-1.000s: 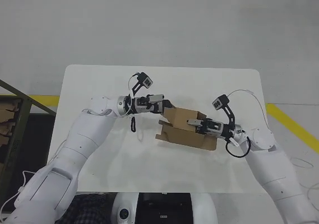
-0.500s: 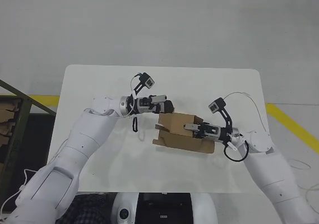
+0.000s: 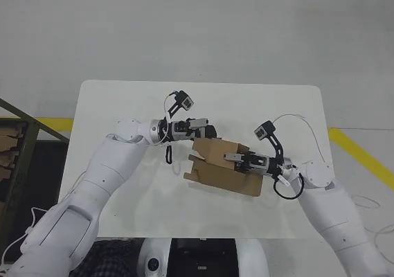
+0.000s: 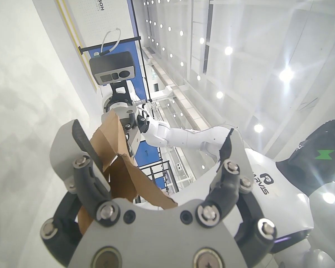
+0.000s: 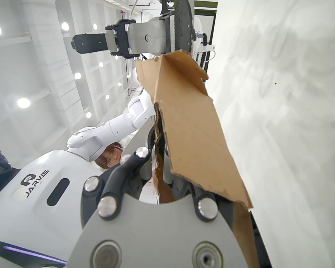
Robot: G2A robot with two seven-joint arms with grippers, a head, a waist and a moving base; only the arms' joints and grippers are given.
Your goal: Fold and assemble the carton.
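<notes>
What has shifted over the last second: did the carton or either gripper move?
The right gripper, shut on the carton, moved toward the left arm and carried the carton that way above the table, and slightly toward the robot. The left gripper stayed open at the carton's far corner, hardly shifting. Nothing was let go or newly grasped.

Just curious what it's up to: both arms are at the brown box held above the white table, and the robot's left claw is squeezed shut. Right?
Not quite. The left gripper is wide open, a carton edge beside one finger, as the left wrist view shows. Both arms are indeed at the brown carton held above the white table.
</notes>
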